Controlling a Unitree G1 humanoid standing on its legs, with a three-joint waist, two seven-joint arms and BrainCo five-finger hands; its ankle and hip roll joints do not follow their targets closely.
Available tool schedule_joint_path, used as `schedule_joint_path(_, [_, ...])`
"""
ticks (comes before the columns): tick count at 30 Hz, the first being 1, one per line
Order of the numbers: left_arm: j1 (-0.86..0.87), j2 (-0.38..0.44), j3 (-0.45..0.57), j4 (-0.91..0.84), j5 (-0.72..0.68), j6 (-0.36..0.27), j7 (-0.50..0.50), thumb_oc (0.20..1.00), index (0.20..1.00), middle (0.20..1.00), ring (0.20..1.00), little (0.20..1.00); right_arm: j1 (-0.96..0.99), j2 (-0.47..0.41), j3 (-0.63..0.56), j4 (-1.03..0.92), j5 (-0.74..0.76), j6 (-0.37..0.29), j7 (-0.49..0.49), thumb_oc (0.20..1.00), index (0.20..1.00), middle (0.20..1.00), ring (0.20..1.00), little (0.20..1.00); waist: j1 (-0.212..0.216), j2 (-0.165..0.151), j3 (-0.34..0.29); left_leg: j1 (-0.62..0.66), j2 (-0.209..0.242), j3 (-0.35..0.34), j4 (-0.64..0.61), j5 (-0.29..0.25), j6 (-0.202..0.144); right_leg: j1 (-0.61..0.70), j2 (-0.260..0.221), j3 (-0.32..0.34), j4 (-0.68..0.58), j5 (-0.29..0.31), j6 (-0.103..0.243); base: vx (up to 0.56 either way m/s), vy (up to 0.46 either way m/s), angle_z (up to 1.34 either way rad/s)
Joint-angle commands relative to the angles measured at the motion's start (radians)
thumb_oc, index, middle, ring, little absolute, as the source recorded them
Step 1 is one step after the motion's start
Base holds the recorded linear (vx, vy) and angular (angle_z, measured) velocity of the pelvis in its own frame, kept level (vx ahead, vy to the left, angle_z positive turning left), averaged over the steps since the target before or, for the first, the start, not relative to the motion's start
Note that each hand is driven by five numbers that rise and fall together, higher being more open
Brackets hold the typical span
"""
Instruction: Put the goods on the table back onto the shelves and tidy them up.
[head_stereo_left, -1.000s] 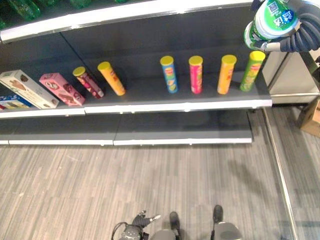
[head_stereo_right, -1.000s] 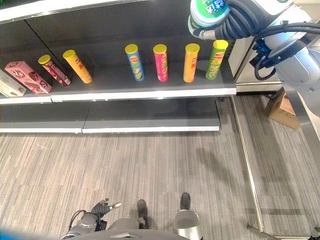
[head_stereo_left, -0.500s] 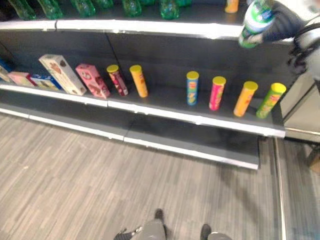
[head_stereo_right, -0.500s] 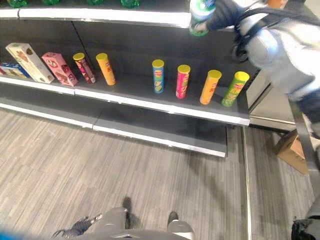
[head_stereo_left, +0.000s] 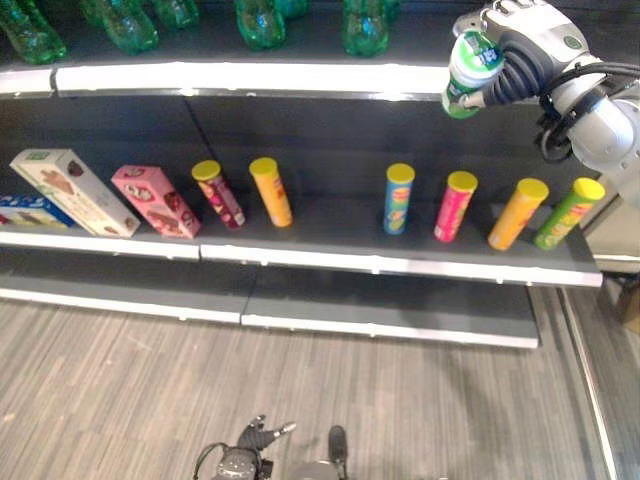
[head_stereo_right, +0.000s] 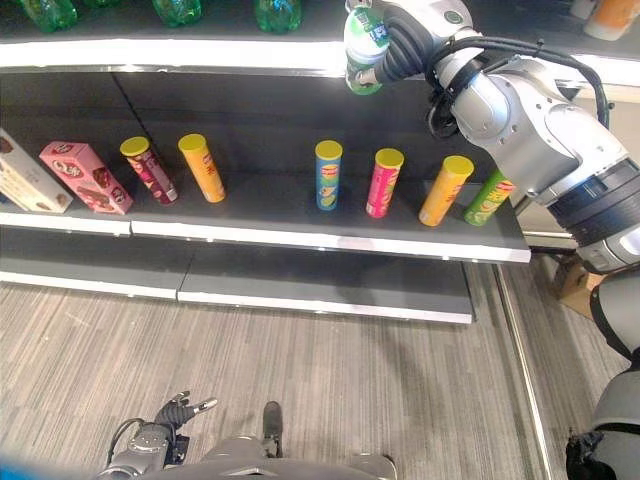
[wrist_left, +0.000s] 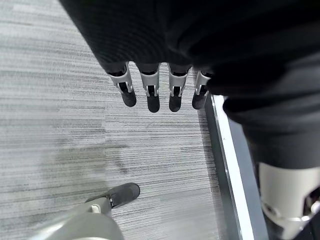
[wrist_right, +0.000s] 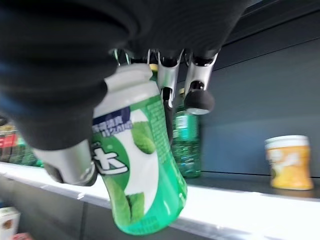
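The right hand (head_stereo_left: 520, 55) has its fingers and thumb curled round a green and white bottle (head_stereo_left: 468, 72), which it holds tilted in the air just in front of the upper shelf's white front edge (head_stereo_left: 250, 78), toward that shelf's right end. Green bottles (head_stereo_left: 262, 18) stand in a row on the upper shelf. On the middle shelf (head_stereo_left: 330, 232) below stand six tall snack cans (head_stereo_left: 399, 197) and, toward its left end, several boxes (head_stereo_left: 155, 200). The left hand (wrist_left: 150, 87) hangs low over the grey floor (head_stereo_left: 150, 390), fingers straight and holding nothing.
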Motion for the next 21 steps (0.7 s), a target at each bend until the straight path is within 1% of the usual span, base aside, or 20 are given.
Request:
schedule_joint_path(1, [0.017, 0.026, -0.019, 0.030, 0.017, -0.007, 0.006, 1.000, 1.000, 1.000, 1.000, 1.000, -0.145, -0.043, 0.009, 0.024, 0.009, 0.001, -0.045, 0.200, 0.200, 0.200, 0.200, 0.200, 0.005, -0.011, 0.000, 0.008, 0.063, 0.011, 0.018, -0.100, -0.121, -0.040, 0.031, -0.033, 0.025, 0.004, -0.028, 0.06, -0.019, -0.08])
schedule_joint_path(2, [0.010, 0.027, -0.020, 0.037, 0.021, -0.007, 0.006, 1.000, 1.000, 1.000, 1.000, 1.000, -0.162, -0.051, 0.016, 0.026, 0.014, 0.002, -0.046, 0.200, 0.200, 0.200, 0.200, 0.200, -0.002, -0.008, 0.002, 0.009, 0.065, 0.007, 0.018, -0.102, -0.125, -0.042, 0.040, -0.041, -0.016, 0.003, -0.031, 0.04, -0.030, -0.10])
schedule_joint_path(3, [0.005, 0.030, -0.023, 0.045, 0.024, -0.006, 0.006, 1.000, 1.000, 1.000, 1.000, 1.000, -0.181, -0.065, 0.024, 0.022, 0.024, 0.001, -0.052, 0.200, 0.200, 0.200, 0.200, 0.200, -0.011, -0.011, 0.009, 0.011, 0.064, 0.007, 0.015, -0.103, -0.127, -0.070, 0.054, -0.036, -0.068, 0.006, -0.036, 0.02, -0.031, -0.15])
schedule_joint_path(7, [0.003, 0.028, -0.023, 0.045, 0.024, -0.007, 0.006, 1.000, 1.000, 1.000, 1.000, 1.000, -0.186, -0.065, 0.029, 0.023, 0.025, 0.001, -0.052, 0.200, 0.200, 0.200, 0.200, 0.200, -0.011, -0.008, 0.010, 0.013, 0.066, 0.007, 0.016, -0.104, -0.128, -0.067, 0.057, -0.037, -0.071, 0.007, -0.037, 0.03, -0.032, 0.03])
schedule_joint_path(8, [0.009, 0.028, -0.011, 0.069, 0.046, -0.003, 0.008, 1.000, 1.000, 1.000, 1.000, 1.000, -0.211, -0.125, 0.034, -0.003, 0.034, 0.013, -0.059, 0.200, 0.200, 0.200, 0.200, 0.200, -0.034, -0.034, 0.014, 0.046, 0.068, 0.011, 0.023, -0.120, -0.140, -0.046, 0.075, 0.011, -0.231, 0.032, -0.033, 0.10, -0.108, 0.07])
schedule_joint_path(14, [0.009, 0.029, -0.011, 0.069, 0.046, -0.003, 0.008, 1.000, 1.000, 1.000, 1.000, 1.000, -0.210, -0.125, 0.032, -0.004, 0.034, 0.013, -0.059, 0.200, 0.200, 0.200, 0.200, 0.200, -0.034, -0.034, 0.015, 0.048, 0.068, 0.011, 0.023, -0.120, -0.140, -0.044, 0.075, 0.010, -0.232, 0.032, -0.033, 0.02, -0.023, -0.05])
schedule_joint_path(15, [0.012, 0.021, -0.008, 0.068, 0.044, -0.004, 0.008, 1.000, 1.000, 1.000, 1.000, 1.000, -0.195, -0.131, 0.020, -0.002, 0.035, 0.010, -0.067, 0.200, 0.200, 0.200, 0.200, 0.200, -0.035, -0.033, 0.007, 0.052, 0.072, 0.016, 0.022, -0.122, -0.142, -0.034, 0.077, 0.007, -0.241, 0.034, -0.034, 0.12, -0.246, 0.01])
schedule_joint_path(16, [0.018, 0.006, -0.014, 0.066, 0.024, -0.004, 0.007, 1.000, 1.000, 1.000, 1.000, 1.000, -0.185, -0.124, 0.002, 0.093, 0.061, 0.015, -0.080, 0.200, 0.200, 0.200, 0.200, 0.200, -0.027, -0.037, -0.020, 0.059, 0.086, 0.002, 0.025, -0.124, -0.156, 0.014, 0.096, -0.015, -0.267, 0.020, -0.047, 0.13, -0.307, 0.05])
schedule_joint_path(19, [0.022, 0.000, -0.021, 0.075, 0.014, -0.004, 0.008, 1.000, 1.000, 1.000, 1.000, 1.000, -0.196, -0.077, 0.012, 0.213, 0.054, 0.026, -0.091, 0.200, 0.200, 0.200, 0.200, 0.200, -0.019, -0.032, -0.030, 0.065, 0.096, -0.005, 0.031, -0.124, -0.167, 0.047, 0.105, -0.032, -0.281, 0.006, -0.056, 0.07, -0.198, 0.25])
schedule_joint_path(20, [0.025, -0.001, -0.020, 0.080, 0.002, -0.003, 0.009, 1.000, 1.000, 1.000, 1.000, 1.000, -0.197, -0.045, 0.007, 0.295, 0.054, 0.036, -0.097, 0.200, 0.200, 0.200, 0.200, 0.200, -0.008, -0.031, -0.033, 0.065, 0.101, -0.012, 0.036, -0.121, -0.173, 0.059, 0.111, -0.042, -0.285, -0.002, -0.059, 0.02, -0.115, 0.34])
schedule_joint_path(21, [0.025, -0.001, -0.020, 0.080, 0.002, -0.003, 0.009, 1.000, 1.000, 1.000, 1.000, 1.000, -0.198, -0.044, 0.008, 0.296, 0.054, 0.036, -0.097, 0.200, 0.200, 0.200, 0.200, 0.200, -0.009, -0.031, -0.033, 0.065, 0.101, -0.013, 0.036, -0.121, -0.174, 0.059, 0.111, -0.043, -0.285, -0.002, -0.059, 0.01, -0.117, 0.30])
